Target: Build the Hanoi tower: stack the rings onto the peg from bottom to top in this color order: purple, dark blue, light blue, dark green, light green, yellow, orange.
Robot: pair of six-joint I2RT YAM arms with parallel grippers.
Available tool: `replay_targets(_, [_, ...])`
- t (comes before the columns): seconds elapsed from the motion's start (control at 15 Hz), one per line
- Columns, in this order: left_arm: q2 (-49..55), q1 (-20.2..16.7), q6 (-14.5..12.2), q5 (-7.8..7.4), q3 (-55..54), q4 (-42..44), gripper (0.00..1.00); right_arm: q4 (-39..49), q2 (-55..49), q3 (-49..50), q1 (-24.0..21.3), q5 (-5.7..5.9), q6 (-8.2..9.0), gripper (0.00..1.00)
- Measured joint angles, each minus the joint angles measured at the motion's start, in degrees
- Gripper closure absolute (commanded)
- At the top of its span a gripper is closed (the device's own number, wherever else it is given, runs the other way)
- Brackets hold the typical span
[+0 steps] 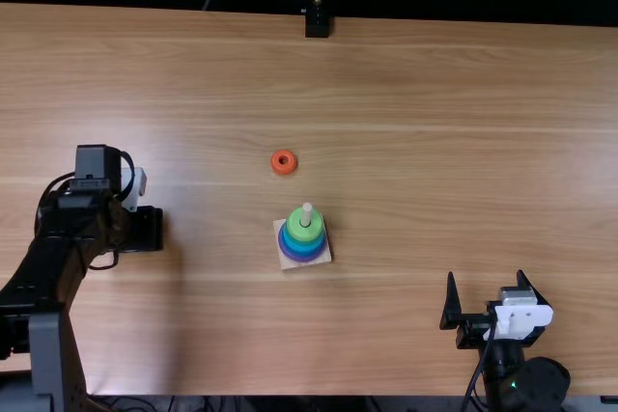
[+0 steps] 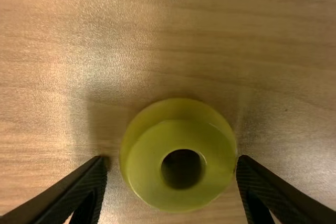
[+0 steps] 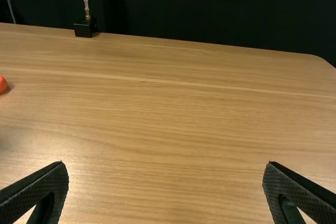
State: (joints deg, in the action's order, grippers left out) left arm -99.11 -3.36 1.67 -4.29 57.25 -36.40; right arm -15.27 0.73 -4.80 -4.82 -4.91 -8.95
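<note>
On my desk [image 1: 406,142], the base [image 1: 291,263] lies between my left gripper [image 1: 145,229] and my right gripper [image 1: 488,298]. The peg [image 1: 307,209] rises from that base, with a stack of rings [image 1: 301,248] around it and its tip above them. Behind the base, slightly to its left and apart from it, lies the far ring [image 1: 284,162]. Farther behind, at the desk's back edge, is a stand [image 1: 317,22]. The near ring [image 2: 181,195] is between my left gripper's fingers [image 2: 95,182], left of the base.
</note>
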Motion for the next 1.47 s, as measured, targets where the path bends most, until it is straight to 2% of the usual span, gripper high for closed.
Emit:
replay_targets(0.07, [0.00,0.00,0.04,0.04,-0.02,0.26,0.82,0.02,-0.02,0.00,0.00,0.02,0.02,0.00])
replay_targets(0.13, [0.00,0.00,0.02,0.02,-0.02,0.39,0.93,0.02,-0.02,0.00,0.00,0.04,0.04,0.00])
replay_targets(0.2, [0.00,0.00,0.02,0.02,-0.02,0.39,0.96,-0.02,0.00,0.00,0.00,0.02,0.02,0.00])
replay_targets(0.6, [0.00,0.17,0.04,0.07,0.00,0.22,1.00,-0.02,-0.02,0.00,0.00,0.02,0.02,0.00])
replay_targets(0.73, [0.15,1.51,-0.20,0.55,1.57,-2.43,1.00,0.00,-0.02,-0.02,0.00,0.02,0.04,0.00])
replay_targets(0.8, [0.90,1.92,-0.92,1.07,3.56,-6.23,1.00,0.00,0.00,0.00,0.00,0.02,0.00,0.00])
replay_targets(0.87, [2.32,2.71,-2.08,2.29,5.79,-11.19,1.00,0.00,-0.02,0.00,0.00,0.04,0.02,0.00])
replay_targets(0.93, [3.58,3.58,-3.08,4.31,8.17,-15.78,1.00,-0.02,-0.02,-0.02,0.00,0.02,0.04,0.00])
replay_targets(1.07, [5.31,6.51,-4.46,7.23,12.90,-22.03,1.00,-0.04,0.00,0.00,0.00,0.02,0.00,0.00])
replay_targets(1.2, [6.67,9.60,-4.63,8.41,16.90,-24.94,1.00,-0.02,-0.02,-0.02,0.00,0.00,0.00,0.00])
replay_targets(1.4, [7.15,15.74,-4.42,8.66,23.93,-27.82,1.00,0.00,0.00,-0.02,-0.02,0.02,0.00,0.00])
replay_targets(1.47, [7.15,18.03,-3.48,8.61,26.67,-29.99,1.00,-0.02,0.00,0.00,0.00,0.02,0.04,0.00])
